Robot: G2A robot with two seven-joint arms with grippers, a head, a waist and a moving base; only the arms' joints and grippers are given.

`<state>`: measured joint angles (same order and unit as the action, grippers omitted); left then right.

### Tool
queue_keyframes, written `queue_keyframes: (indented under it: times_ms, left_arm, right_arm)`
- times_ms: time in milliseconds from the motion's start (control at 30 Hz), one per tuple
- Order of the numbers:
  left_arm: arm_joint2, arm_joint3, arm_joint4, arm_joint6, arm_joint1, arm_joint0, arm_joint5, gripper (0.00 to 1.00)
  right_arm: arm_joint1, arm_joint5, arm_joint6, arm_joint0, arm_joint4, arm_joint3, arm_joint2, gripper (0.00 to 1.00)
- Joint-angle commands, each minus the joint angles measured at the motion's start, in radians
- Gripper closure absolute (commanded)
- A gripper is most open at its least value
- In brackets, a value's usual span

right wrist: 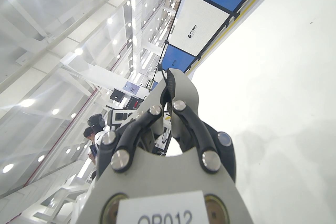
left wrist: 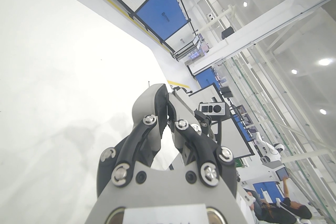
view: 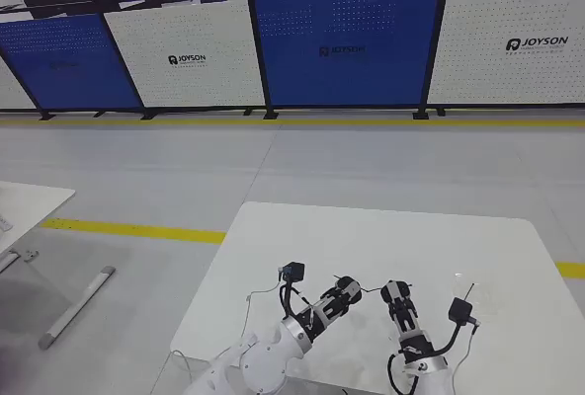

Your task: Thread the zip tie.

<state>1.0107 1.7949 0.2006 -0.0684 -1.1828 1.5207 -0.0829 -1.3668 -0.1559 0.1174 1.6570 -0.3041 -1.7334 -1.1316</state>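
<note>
The broad white rectangular table lies under me, and both my arms work over its 6 o'clock edge. In the top view my left gripper sits at 9 o'clock of my right gripper. The 2 are near each other but apart, both raised off the tabletop.

My right fingers are clamped together on the thin black plastic zip tie, whose small square head pokes out just past their tips. My left fingers are pressed together too. A hair-thin dark sliver shows beyond them, and I take it for the strap's tail, held in that pinch.

I judge the step in hand to be lining up tail and head, with the threading itself not yet done, since I see no closed loop. Next I need to turn the head's slot toward the tail and bring the 2 ends together along 1 line. I must keep both pinches firm so the springy strap does not twist away.

The top view alone shows the zip tie as a fine dark line bridging my grippers. The head is plain from my right wrist. My left wrist gives the closest look at the left gripper and its shut pads.
</note>
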Motion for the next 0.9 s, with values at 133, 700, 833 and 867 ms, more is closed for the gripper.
queue_keyframes:
  times_ms: [133,700,833,867]
  left_arm:
    - [0.002,0.001,0.004,0.002,-0.001,0.001,0.003,0.86]
    - [-0.008,-0.013,0.014,-0.005,-0.006,-0.01,0.02,0.87]
    - [-0.008,-0.014,0.014,-0.002,-0.007,-0.01,0.022,1.0]
    - [-0.008,-0.014,0.014,-0.001,-0.007,-0.009,0.022,1.0]
  right_arm:
    - [-0.001,0.004,-0.001,-0.001,0.0,-0.002,0.0,1.0]
    - [-0.004,0.004,0.001,0.001,-0.019,-0.006,0.01,1.0]
    - [-0.005,0.001,0.003,0.003,-0.018,-0.006,0.009,1.0]
    - [-0.005,0.001,0.003,0.003,-0.018,-0.006,0.009,1.0]
